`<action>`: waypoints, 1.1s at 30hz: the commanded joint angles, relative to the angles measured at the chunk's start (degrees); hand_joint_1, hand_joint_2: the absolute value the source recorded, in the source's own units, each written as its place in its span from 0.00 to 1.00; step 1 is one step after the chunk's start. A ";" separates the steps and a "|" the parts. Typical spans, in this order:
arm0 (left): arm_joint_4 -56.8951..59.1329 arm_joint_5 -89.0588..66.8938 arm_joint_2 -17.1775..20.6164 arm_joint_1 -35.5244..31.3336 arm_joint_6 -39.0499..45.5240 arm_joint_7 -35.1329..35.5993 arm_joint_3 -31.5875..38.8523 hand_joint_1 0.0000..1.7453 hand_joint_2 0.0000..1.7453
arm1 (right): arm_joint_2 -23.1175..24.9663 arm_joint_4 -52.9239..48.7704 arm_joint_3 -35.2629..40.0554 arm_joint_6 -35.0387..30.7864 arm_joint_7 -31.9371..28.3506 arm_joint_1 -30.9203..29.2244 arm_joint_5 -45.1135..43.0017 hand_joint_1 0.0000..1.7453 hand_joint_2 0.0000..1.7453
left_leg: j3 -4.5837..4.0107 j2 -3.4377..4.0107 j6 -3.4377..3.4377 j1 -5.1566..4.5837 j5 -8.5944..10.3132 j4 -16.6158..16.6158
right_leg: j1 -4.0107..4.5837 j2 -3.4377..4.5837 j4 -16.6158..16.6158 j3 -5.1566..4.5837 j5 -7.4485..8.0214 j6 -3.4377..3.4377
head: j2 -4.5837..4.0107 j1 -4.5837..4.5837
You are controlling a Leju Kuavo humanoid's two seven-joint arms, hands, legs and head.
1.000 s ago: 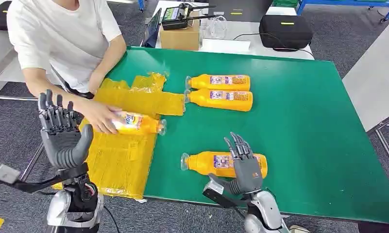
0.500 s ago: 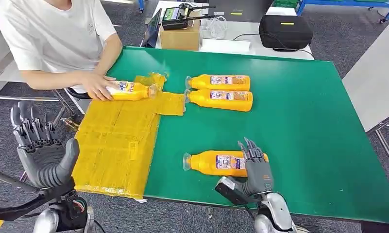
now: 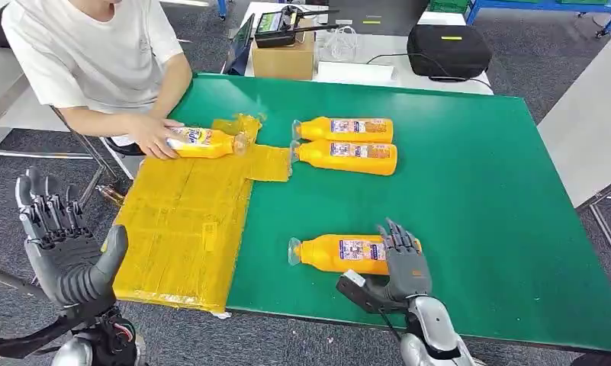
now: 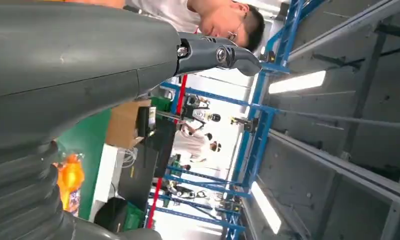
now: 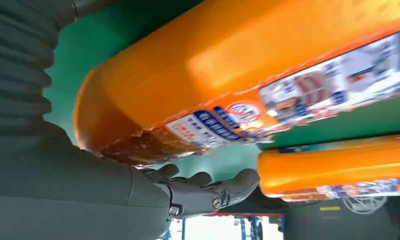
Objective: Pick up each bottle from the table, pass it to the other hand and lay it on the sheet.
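Near bottle (image 3: 346, 254) is lying on its side on the green table (image 3: 477, 191), cap pointing toward the yellow sheet (image 3: 184, 221), near the table's front edge. The right hand (image 3: 403, 267) is resting against the bottle's base end, fingers spread over it and thumb low beside it; the bottle is not lifted. In the right wrist view the bottle (image 5: 247, 75) is sitting just above the fingers (image 5: 207, 190). Two more bottles (image 3: 346, 144) are lying side by side, touching, farther back. A person's hand (image 3: 151, 136) is holding a fourth bottle (image 3: 204, 142) at the sheet's far edge. The left hand (image 3: 65, 244) is hanging off the table's left, wide and holding nothing.
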 commanded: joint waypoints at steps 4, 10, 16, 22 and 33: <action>1.98 3.66 -0.02 -1.48 -2.65 3.92 0.43 0.00 1.00 | -2.68 1.78 -0.12 5.65 3.45 -4.13 0.91 0.00 1.00 | 0.12 -0.04 0.16 0.00 0.04 -0.09 | 0.05 0.00 -0.10 0.10 0.04 -0.24 | 0.00 0.00; 5.07 4.23 0.86 -3.23 -3.58 7.46 -0.57 0.00 1.00 | -3.94 7.75 0.48 12.79 4.32 -7.43 -4.66 0.00 1.00 | 0.25 -0.08 0.17 0.00 0.06 -0.14 | 0.05 -0.04 -0.15 0.23 0.07 -0.24 | 0.00 0.00; 9.57 6.05 1.70 -7.21 -3.57 8.83 -2.59 0.00 1.00 | -4.84 18.39 0.44 13.95 -2.80 -14.33 -13.44 0.94 1.00 | 0.34 -0.09 0.14 -0.02 0.09 -0.12 | 0.02 -0.05 -0.15 0.31 0.09 -0.16 | 0.00 0.02; 12.53 7.43 2.43 -10.19 -3.28 9.22 -4.11 0.00 1.00 | -2.62 28.42 3.02 15.30 -5.78 -18.96 -14.41 0.99 1.00 | 0.47 -0.10 0.19 0.04 0.20 -0.26 | 0.12 -0.06 -0.32 0.41 0.22 -0.37 | 0.00 0.00; 15.28 8.59 2.93 -13.21 -3.01 9.00 -5.62 0.00 1.00 | -1.57 35.60 5.89 17.34 -10.55 -22.66 -16.47 1.00 1.00 | 0.85 0.11 0.17 0.06 0.16 -0.24 | 0.13 0.09 -0.29 0.70 0.18 -0.31 | 0.00 0.02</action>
